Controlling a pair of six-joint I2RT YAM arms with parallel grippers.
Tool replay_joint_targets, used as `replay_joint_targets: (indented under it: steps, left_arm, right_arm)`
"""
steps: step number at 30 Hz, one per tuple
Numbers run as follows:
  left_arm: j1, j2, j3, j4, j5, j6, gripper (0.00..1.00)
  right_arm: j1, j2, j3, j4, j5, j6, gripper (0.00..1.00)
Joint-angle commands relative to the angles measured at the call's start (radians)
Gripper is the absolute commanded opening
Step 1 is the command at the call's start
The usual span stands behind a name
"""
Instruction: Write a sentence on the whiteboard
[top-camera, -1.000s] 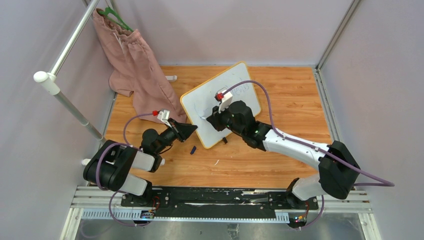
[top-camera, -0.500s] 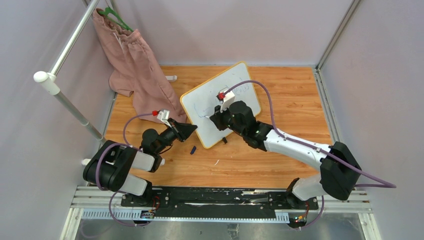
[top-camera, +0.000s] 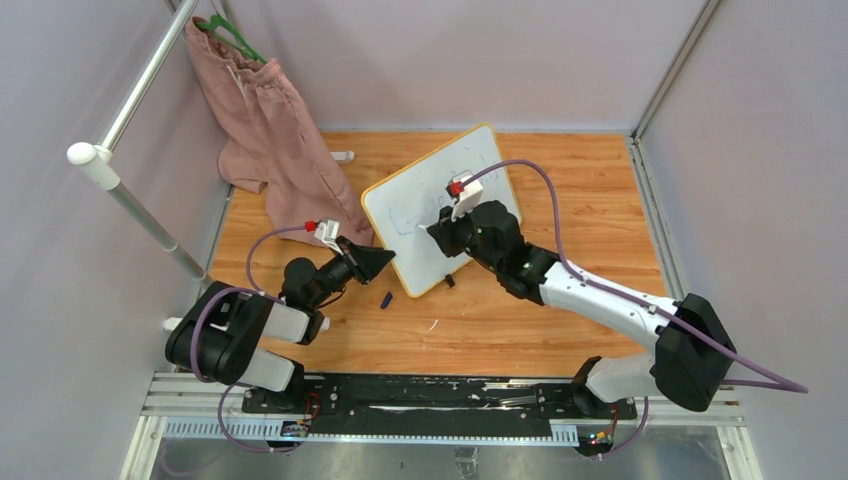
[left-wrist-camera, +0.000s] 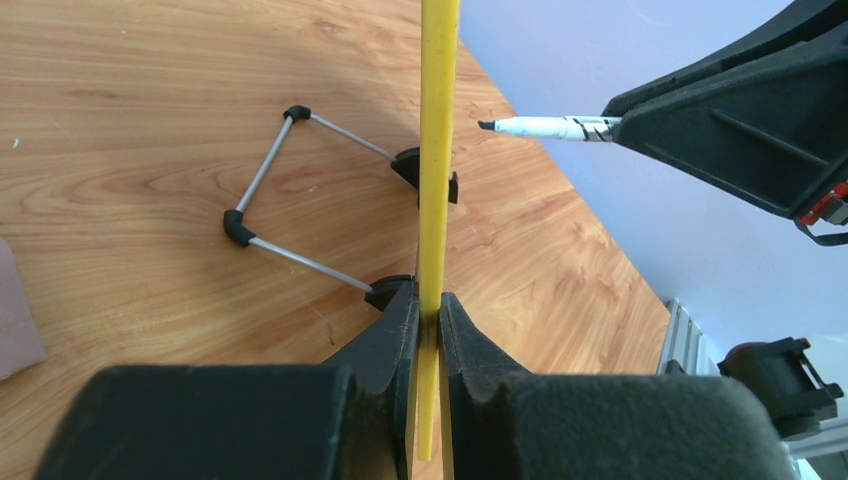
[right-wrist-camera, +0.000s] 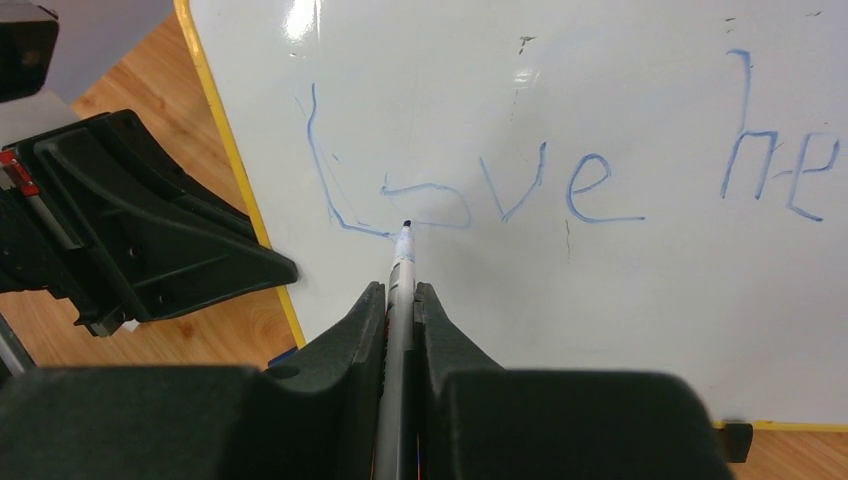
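- Standing tilted on the tabletop (top-camera: 500, 345), the whiteboard (top-camera: 420, 190) leans back on a thin wire stand (left-wrist-camera: 270, 170) behind it.
- Left fingers (left-wrist-camera: 395, 330): pinched narrow on the yellow frame (left-wrist-camera: 438, 120) at the whiteboard's lower left edge, one finger on each face, steadying it.
- Right fingers (right-wrist-camera: 350, 340): closed on a slim marker (right-wrist-camera: 400, 265) in front of the whiteboard, its blue tip pointing at the face.
- Sentence (right-wrist-camera: 572, 190): faint blue strokes on the whiteboard, reading "Love" and then the start of a word, "he"; the rest runs out of the wrist view. The tip sits by the "o"; whether it touches cannot be told.
- Handling, judged: the whiteboard looks light, thin and stiff, with a glossy face that gives little friction. On so slight a stand it would likely slide or tip under writing pressure, so the frame edge is the sound place to hold it, clear of the writing.
- The marker looks hard and light; a grip close to the tip, with gentle pressure, should keep the strokes steady.
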Motion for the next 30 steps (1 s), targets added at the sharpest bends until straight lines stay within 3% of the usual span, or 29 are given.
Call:
replay_joint_targets:
  steps: [1,30]
  left_arm:
    - [-0.008,-0.018,0.001,0.055,0.013,0.006,0.00]
    - [-0.008,-0.011,0.000,0.066,0.015,0.003,0.00]
  right_arm:
    - [-0.019,0.013,0.046,0.020,0.021,0.006,0.00]
    - [-0.022,0.090,0.076,0.009,-0.016,0.023,0.00]
